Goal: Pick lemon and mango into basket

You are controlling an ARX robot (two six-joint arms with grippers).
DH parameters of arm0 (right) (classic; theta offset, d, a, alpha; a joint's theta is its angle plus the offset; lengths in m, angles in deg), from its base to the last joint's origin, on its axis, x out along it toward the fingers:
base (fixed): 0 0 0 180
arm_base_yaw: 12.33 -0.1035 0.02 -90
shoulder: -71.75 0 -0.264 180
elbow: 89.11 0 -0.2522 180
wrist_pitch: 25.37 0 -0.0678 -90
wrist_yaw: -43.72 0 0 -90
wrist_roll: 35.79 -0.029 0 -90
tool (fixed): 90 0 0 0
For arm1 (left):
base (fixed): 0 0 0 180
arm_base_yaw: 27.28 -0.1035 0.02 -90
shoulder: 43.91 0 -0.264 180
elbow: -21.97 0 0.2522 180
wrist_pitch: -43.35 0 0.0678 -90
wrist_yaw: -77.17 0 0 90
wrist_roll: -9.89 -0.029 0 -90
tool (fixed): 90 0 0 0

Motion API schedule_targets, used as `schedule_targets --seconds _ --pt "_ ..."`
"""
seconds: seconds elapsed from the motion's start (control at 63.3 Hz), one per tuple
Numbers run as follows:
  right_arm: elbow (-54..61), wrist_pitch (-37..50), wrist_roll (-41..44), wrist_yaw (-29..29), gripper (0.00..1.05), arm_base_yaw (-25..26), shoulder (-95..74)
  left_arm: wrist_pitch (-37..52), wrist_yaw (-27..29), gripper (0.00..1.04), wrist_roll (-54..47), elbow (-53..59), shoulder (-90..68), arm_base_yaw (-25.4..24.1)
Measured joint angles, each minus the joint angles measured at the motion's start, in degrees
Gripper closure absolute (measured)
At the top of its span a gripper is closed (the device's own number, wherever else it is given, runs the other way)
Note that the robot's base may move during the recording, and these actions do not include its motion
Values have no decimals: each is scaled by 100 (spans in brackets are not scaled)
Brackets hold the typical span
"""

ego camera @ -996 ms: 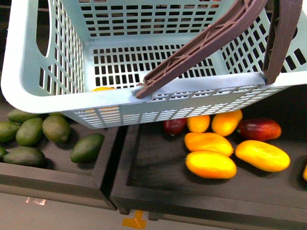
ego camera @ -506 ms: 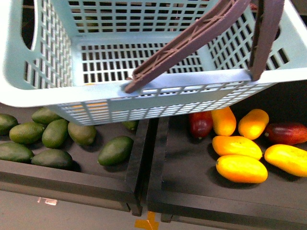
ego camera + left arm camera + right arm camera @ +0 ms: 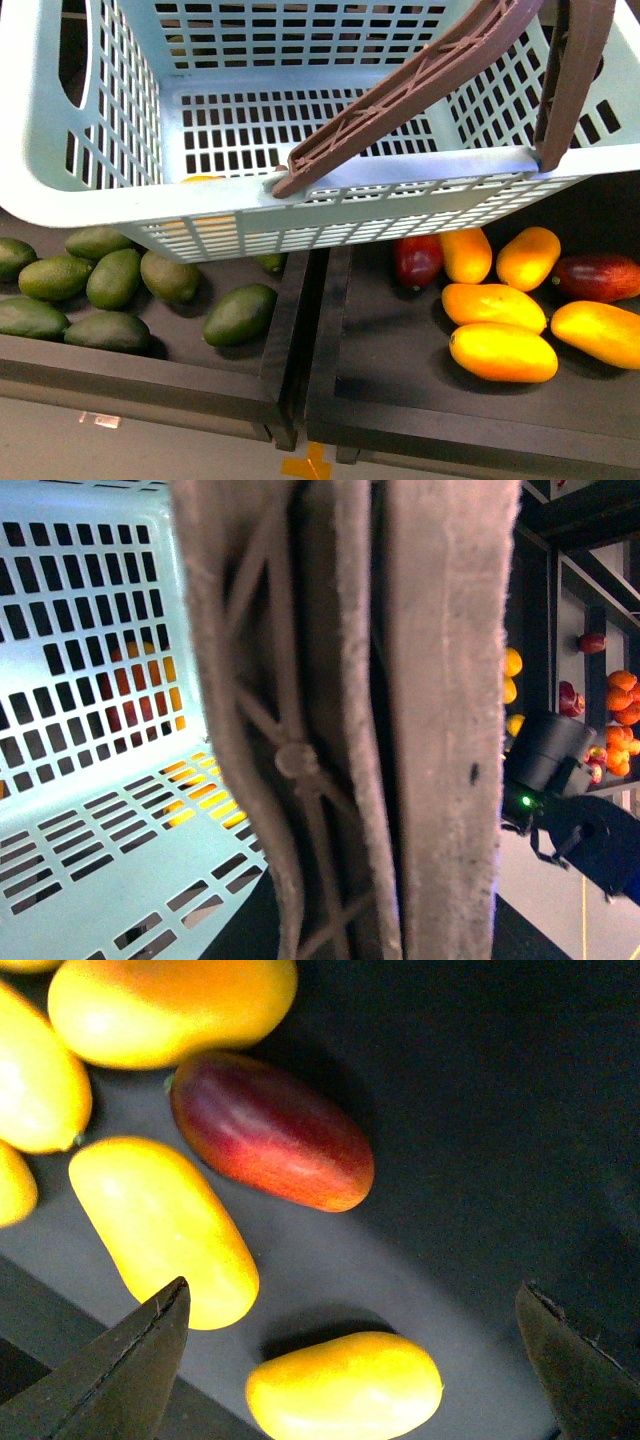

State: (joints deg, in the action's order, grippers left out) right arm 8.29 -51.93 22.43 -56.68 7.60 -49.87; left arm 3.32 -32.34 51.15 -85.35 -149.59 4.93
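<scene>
The pale aqua basket (image 3: pixel 120 205) hangs in the air over the trays and fills the top of the front view. Its two brown handles (image 3: pixel 400 95) rise to the upper right. My left gripper is shut on the handles (image 3: pixel 340 730), which fill the left wrist view and hide its fingers. A patch of yellow (image 3: pixel 200 179) shows at the basket's near wall; I cannot tell whether it is the lemon. One dark red mango (image 3: pixel 270 1145) lies under my open right gripper (image 3: pixel 352 1295), and another (image 3: pixel 417 260) lies near the tray divider.
Several yellow-orange mangoes (image 3: pixel 503 350) lie in the right black tray, and one (image 3: pixel 345 1385) sits between my right fingers. Green oval fruits (image 3: pixel 240 313) fill the left tray. A raised divider (image 3: pixel 300 330) separates the trays. My right arm (image 3: pixel 560 780) shows beside the basket.
Since a second ago the trays have slid right in the front view, then held still. The basket has swung slightly right and lower in the last half second.
</scene>
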Motion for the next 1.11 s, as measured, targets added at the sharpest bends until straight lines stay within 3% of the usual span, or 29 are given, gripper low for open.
schedule_targets --seconds 0.142,0.285,0.506,1.106 --pt "-789 -625 1246 260 9 2 -793 0 -17 88 13 0 0 0" --pt "-1464 -857 1799 313 9 9 -1480 0 -28 88 15 0 0 4" --pt "-1998 -946 1910 -35 9 -157 -1963 0 -4 88 11 0 0 4" --pt "-2559 -1071 2186 46 9 -293 -2682 0 -15 88 15 0 0 4"
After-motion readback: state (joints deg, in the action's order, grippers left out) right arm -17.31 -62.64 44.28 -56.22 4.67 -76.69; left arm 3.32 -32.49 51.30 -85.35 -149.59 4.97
